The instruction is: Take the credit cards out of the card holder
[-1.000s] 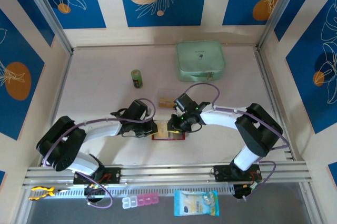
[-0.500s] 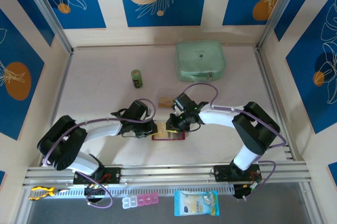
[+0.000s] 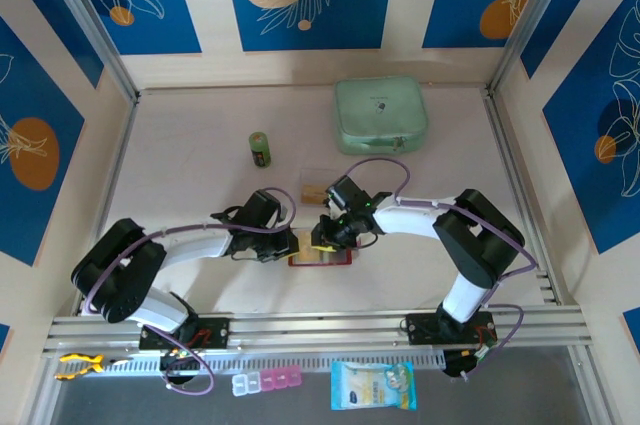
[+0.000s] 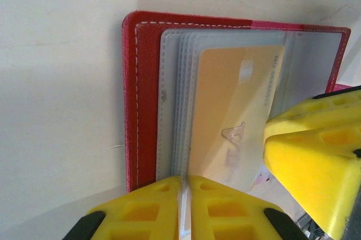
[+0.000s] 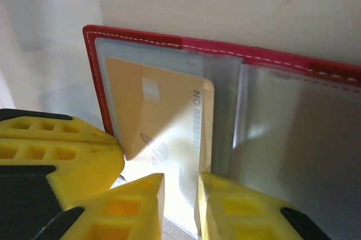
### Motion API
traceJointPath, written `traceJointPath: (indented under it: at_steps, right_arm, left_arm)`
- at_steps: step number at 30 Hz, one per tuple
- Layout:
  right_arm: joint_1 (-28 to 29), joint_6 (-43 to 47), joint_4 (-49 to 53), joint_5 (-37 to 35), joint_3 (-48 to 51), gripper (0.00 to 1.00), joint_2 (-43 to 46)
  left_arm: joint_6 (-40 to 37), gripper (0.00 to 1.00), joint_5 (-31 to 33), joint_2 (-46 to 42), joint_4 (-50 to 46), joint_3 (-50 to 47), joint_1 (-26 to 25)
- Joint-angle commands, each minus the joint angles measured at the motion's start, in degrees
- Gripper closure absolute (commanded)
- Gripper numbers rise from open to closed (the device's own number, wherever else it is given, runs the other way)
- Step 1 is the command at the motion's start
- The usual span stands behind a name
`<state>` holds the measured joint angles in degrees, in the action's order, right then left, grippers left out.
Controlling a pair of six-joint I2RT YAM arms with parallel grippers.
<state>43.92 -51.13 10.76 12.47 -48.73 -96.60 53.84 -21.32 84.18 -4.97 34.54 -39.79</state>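
Note:
The card holder lies open near the front middle of the table, red with clear inner pockets. A tan credit card sits in a clear pocket, its lower end sticking out. My left gripper is at the holder's left edge, shut on the clear pocket leaves. My right gripper is over the holder's middle, jaws a little apart over the card's protruding end. Another tan credit card lies loose just behind.
A mint green zip case stands at the back. A small green cylinder stands left of centre. A clear plastic rectangle lies by the loose card. Walls close in the table on three sides.
My right gripper has edged left over the holder and its jaws have parted slightly. The left gripper has held still.

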Motion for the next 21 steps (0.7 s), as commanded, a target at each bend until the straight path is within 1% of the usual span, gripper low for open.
traceJointPath:
  at_steps: [1, 21]
  right_arm:
    - [0.2, -0.1, 2.4, -0.8, -1.1, 0.74, -0.5]
    - [0.2, 1.7, 6.9, -6.2, -0.9, 0.72, 2.7]
  left_arm:
    - [-0.9, 0.88, 0.9, 0.7, -1.0, -0.6, 0.5]
    - [-0.8, 0.88, 0.7, 0.8, -0.8, -0.2, 0.5]
